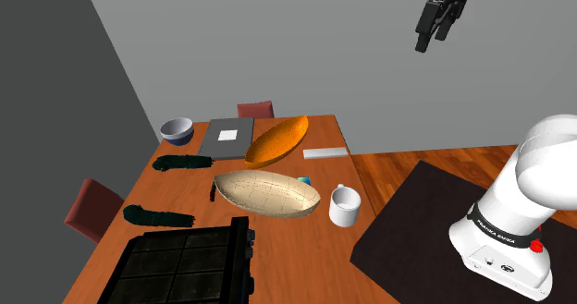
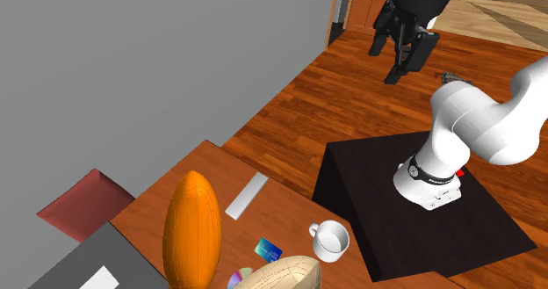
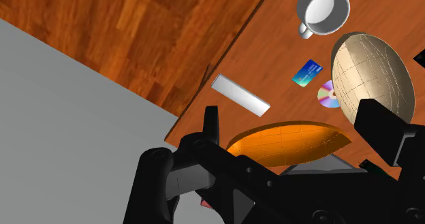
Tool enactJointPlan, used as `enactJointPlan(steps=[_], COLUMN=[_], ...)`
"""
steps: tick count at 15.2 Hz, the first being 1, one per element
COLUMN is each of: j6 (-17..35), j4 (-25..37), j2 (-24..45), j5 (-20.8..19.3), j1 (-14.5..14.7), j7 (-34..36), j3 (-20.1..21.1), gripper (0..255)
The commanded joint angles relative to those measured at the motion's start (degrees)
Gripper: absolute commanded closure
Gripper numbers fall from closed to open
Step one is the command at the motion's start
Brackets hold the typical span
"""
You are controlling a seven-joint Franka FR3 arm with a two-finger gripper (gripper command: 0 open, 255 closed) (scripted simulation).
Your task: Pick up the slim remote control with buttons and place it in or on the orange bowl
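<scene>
The slim remote (image 1: 325, 152) is drawn as a plain pale grey bar. It lies flat near the table's edge, just beside the long orange bowl (image 1: 277, 140). Both show again in the second exterior view as remote (image 2: 247, 195) and orange bowl (image 2: 191, 230), and from the hand as remote (image 3: 240, 95) and orange bowl (image 3: 289, 142). My black gripper (image 1: 432, 42) hangs high in the air, far above and off the table's side, open with nothing between its fingers. It also appears as gripper (image 2: 391, 63) and gripper (image 3: 293, 114), jaws well apart.
On the wooden table (image 1: 185, 196) stand a tan ribbed oval bowl (image 1: 268, 193), a white mug (image 1: 344, 205), a blue card (image 3: 307, 73), a disc (image 3: 328, 94), a grey-blue bowl (image 1: 177, 129), a grey flat slab (image 1: 228, 138), two dark green objects and a black grid appliance (image 1: 185, 265). Red chairs flank it.
</scene>
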Motion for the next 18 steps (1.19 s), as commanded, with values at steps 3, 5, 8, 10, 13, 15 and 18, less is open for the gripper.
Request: enactJointPlan(steps=[3,5,8,10,13,15,18], j6=[3.68,7.41,13.09,16.91,22.67,26.50,32.14], j4=[-2.57,-4.84,-7.66,-9.14,-10.75,-11.41,-11.77], j2=[1.19,2.73,5.73,8.17,12.49,15.79,21.29], j5=[-0.65,-1.26,-2.09,-2.57,-3.10,-3.26,-3.15], j1=[0.38,0.72,1.23,1.59,2.20,2.65,3.44], j7=[-2.16,-4.32,-7.54,-9.69,-12.96,-15.20,-18.69], j3=[-1.46,-2.91,-5.09,-6.54,-8.70,-10.10,-12.14], gripper=[0,0,0,0,0,0,0])
